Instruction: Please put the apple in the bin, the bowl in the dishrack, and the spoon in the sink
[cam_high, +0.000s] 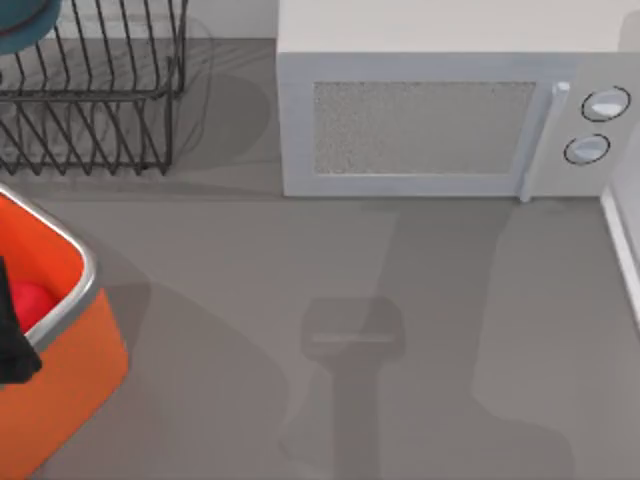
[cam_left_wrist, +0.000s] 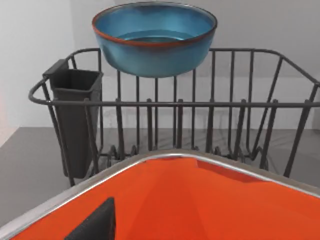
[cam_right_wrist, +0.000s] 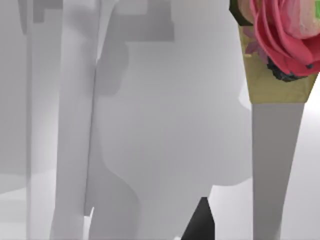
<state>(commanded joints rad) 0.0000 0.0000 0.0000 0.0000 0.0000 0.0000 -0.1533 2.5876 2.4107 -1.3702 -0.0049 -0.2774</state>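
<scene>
- A dark part of the left gripper (cam_high: 12, 335) juts in at the far left edge of the top view, a little below mid-height; whether it grips anything cannot be made out.
- In the left wrist view, one dark finger (cam_left_wrist: 95, 224) of that gripper rises as a wedge from the bottom edge, left of centre.
- In the right wrist view, a dark pointed fingertip (cam_right_wrist: 199, 222) of the right gripper pokes up from the bottom edge, right of centre.
</scene>
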